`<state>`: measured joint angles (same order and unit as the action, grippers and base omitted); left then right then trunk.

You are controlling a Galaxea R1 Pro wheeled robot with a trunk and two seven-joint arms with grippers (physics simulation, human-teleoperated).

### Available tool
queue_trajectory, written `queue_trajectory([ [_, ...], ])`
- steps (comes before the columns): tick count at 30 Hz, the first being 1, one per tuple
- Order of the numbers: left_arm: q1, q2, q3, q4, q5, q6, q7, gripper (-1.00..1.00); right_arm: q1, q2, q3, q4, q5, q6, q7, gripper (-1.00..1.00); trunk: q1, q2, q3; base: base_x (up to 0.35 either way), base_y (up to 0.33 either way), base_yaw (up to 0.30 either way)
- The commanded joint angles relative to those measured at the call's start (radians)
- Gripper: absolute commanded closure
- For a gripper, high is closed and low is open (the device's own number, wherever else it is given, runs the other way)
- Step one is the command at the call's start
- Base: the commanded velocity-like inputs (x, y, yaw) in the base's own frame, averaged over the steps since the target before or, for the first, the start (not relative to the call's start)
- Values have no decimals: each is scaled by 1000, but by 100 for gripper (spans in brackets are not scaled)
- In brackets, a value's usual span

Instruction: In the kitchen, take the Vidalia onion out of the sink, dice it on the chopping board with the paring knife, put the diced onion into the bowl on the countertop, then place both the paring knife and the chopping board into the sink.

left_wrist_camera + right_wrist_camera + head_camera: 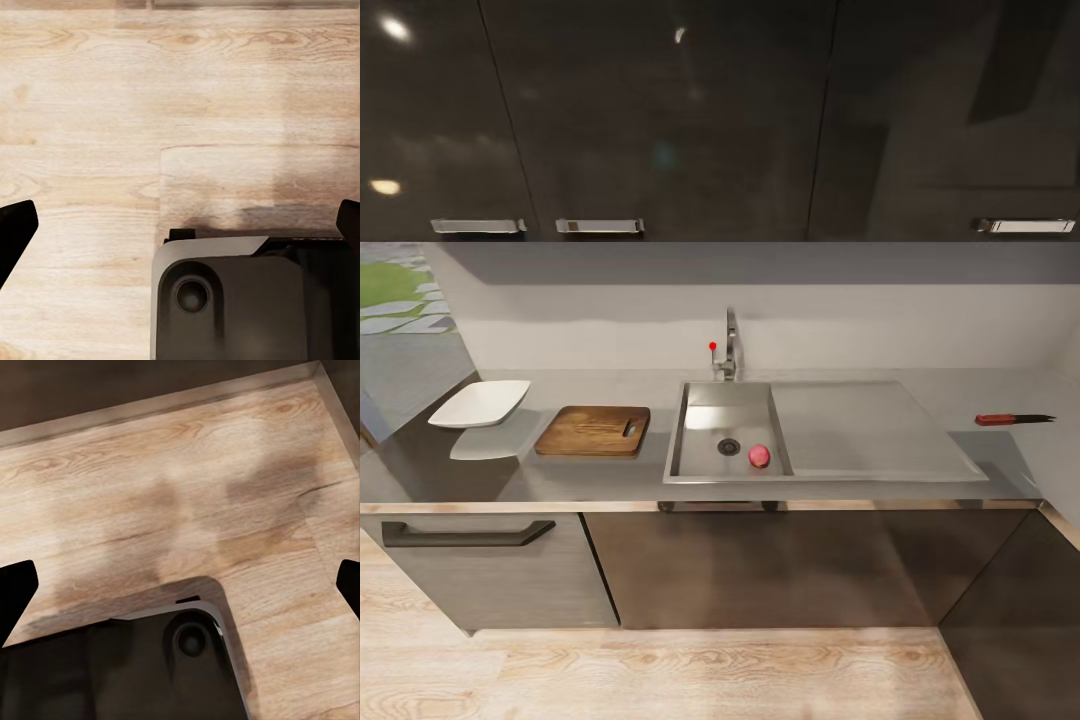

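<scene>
Head view shows the long grey matte worktop (860,478) with nothing yet handled: the small pinkish-red round Vidalia onion (759,456) lies in the rectangular grey sink (705,412) just beside the round metal drain (729,446), the brown wooden chopping board (594,431) sits just beside the basin, and the shallow white squarish bowl (480,403) rests further along that side. The slim red-handled paring knife (1012,419) lies well apart, beyond the flat drainboard (865,425). In the wrist views the left claw (180,225) and right claw (180,585) hang over pale wooden floor (180,90), each with fingers spread wide and empty. The round onion looks likely to roll from a careless pinch against the basin floor, and the far-off knife may demand an awkward reach.
</scene>
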<state>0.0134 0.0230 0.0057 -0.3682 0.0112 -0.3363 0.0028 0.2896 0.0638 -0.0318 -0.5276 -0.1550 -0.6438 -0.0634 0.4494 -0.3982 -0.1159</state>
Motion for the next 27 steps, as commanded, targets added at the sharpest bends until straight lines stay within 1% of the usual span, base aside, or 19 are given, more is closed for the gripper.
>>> queue_trajectory([
  [1, 0, 0, 0, -2, 1, -1, 0, -100, 0, 1, -2, -2, -2, -1, 1, -100, 1, -2, -2, 0, 0, 0],
  [19, 0, 0, 0, -2, 1, -1, 0, -100, 0, 0, 0, -11, -1, -7, 7, -100, 1, -2, -2, 0, 0, 0],
  [21, 0, 0, 0, -2, 1, -1, 0, -100, 0, -4, 0, -21, 0, -13, 8, -100, 1, -2, -2, 0, 0, 0],
  [27, 0, 0, 0, -6, 2, -1, 0, -100, 0, -16, 0, -97, 1, -45, 8, -100, 1, -2, -2, 0, 0, 0],
])
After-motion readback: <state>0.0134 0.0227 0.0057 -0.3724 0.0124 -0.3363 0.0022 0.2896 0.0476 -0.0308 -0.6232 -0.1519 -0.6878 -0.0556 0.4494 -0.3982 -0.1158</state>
